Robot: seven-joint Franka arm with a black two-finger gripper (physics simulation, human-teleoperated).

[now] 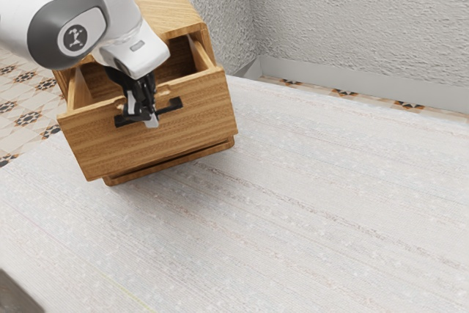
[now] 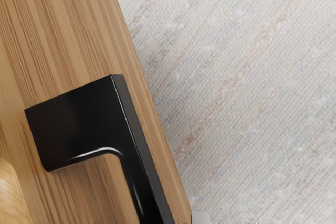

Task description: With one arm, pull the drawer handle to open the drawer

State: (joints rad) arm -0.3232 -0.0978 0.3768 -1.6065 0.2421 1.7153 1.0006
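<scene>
A small wooden cabinet (image 1: 172, 9) stands on the pale tabletop at the exterior view's upper left. Its drawer (image 1: 154, 133) is pulled partway out, and the hollow inside shows behind the front panel. A black bar handle (image 1: 170, 106) runs across the drawer front. My gripper (image 1: 143, 111) comes down from above, and its black fingers (image 1: 149, 97) are shut on the handle's middle. In the wrist view, one end of the black handle (image 2: 89, 124) stands off the striped wood of the drawer front (image 2: 52, 30), close under my hand.
The pale woven tabletop (image 1: 315, 203) stretches wide to the exterior view's right and front. A grey textured wall (image 1: 344, 12) runs behind it. Patterned floor tiles (image 1: 26, 108) lie past the table's edge at the exterior view's left.
</scene>
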